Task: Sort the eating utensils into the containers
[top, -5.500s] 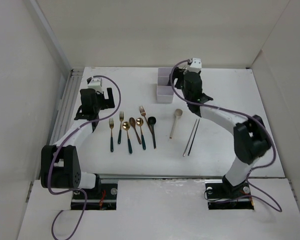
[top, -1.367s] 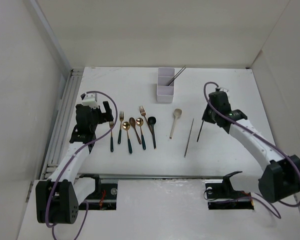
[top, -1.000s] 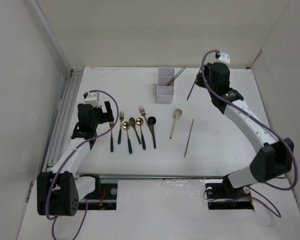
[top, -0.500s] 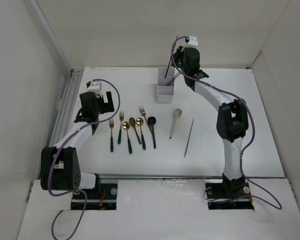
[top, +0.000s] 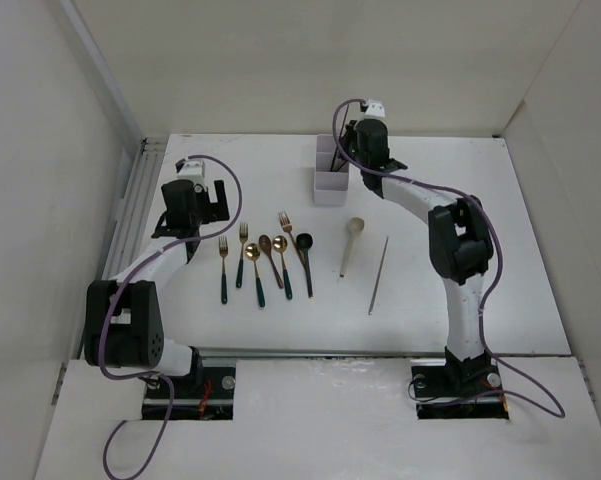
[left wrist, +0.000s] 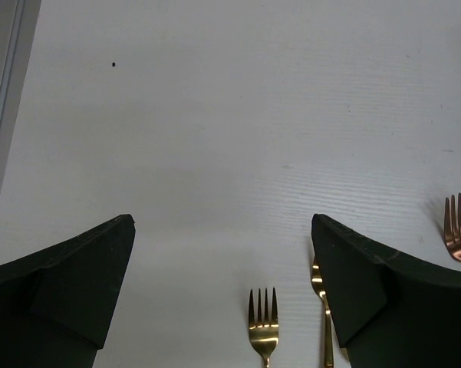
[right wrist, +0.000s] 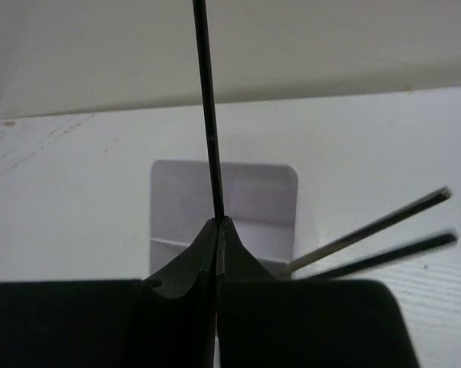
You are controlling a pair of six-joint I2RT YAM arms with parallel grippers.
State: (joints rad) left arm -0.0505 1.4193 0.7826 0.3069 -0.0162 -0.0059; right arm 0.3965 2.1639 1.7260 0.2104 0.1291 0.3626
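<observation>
My right gripper (right wrist: 217, 221) is shut on a thin grey chopstick (right wrist: 205, 107) that points straight up out of the fingertips. It hangs just over the white three-compartment organizer (top: 327, 186), also in the right wrist view (right wrist: 180, 199). Two chopsticks (right wrist: 383, 226) lean out of the organizer to the right. One chopstick (top: 378, 275) lies on the table. My left gripper (left wrist: 222, 284) is wide open above the table, holding nothing. A gold fork (left wrist: 264, 331) lies between its fingers. The other utensils lie in a row (top: 265, 258), with the pale spoon (top: 352, 240) to their right.
A copper fork (left wrist: 459, 230) shows at the right edge of the left wrist view. A second gold utensil (left wrist: 319, 303) is half hidden by the right finger. White walls enclose the table, and a ribbed rail (top: 130, 210) runs along its left side.
The right arm lifted one chopstick off the table at the right and swung it left and back over the organizer. The left gripper moved slightly lower, still open.
</observation>
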